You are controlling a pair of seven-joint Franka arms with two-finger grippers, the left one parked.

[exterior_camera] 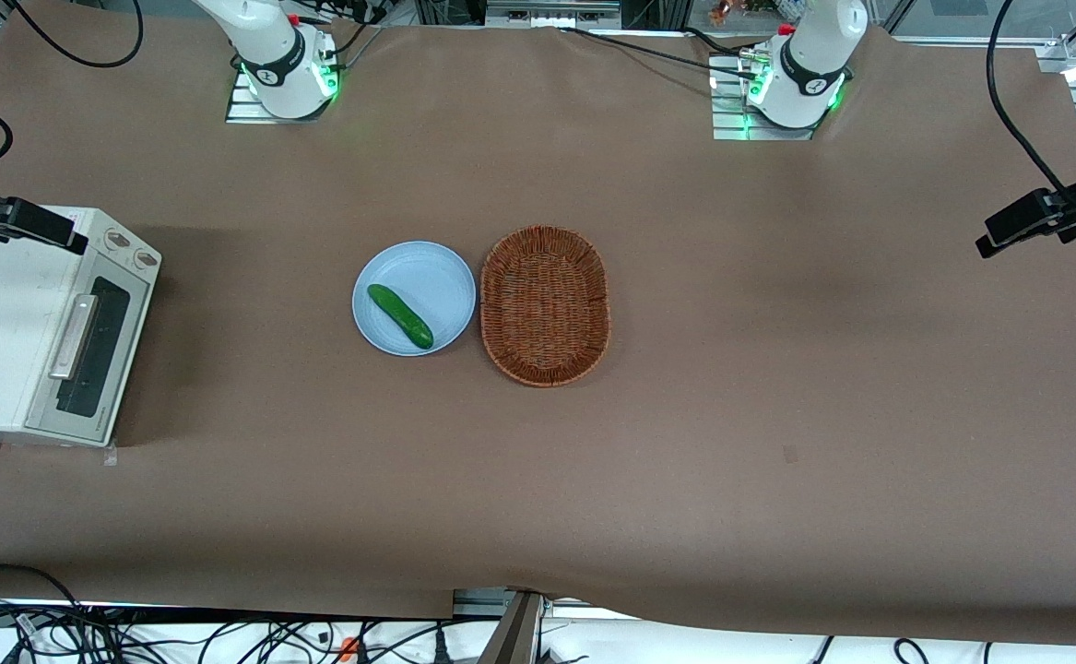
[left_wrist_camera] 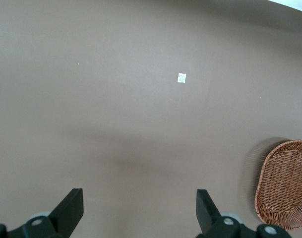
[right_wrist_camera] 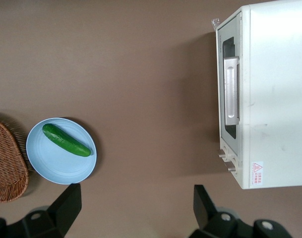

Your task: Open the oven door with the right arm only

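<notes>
The cream-white toaster oven (exterior_camera: 3, 323) stands at the working arm's end of the table. Its oven door (exterior_camera: 95, 355) is closed flat against the front, with the silver bar handle (exterior_camera: 75, 337) across the dark window. From the right wrist view, the oven door (right_wrist_camera: 229, 94) and its handle (right_wrist_camera: 231, 89) face the open table. The base and gripper of the right arm (exterior_camera: 279, 65) show in the front view. My gripper (right_wrist_camera: 136, 203) hangs open high above bare table between the plate and the oven, holding nothing and apart from the door.
A light blue plate (exterior_camera: 436, 267) with a green cucumber (exterior_camera: 399, 315) on it sits mid-table, beside a brown wicker basket (exterior_camera: 545, 304). In the front view, my black gripper shows over the oven's top. Two knobs (right_wrist_camera: 225, 161) sit beside the door.
</notes>
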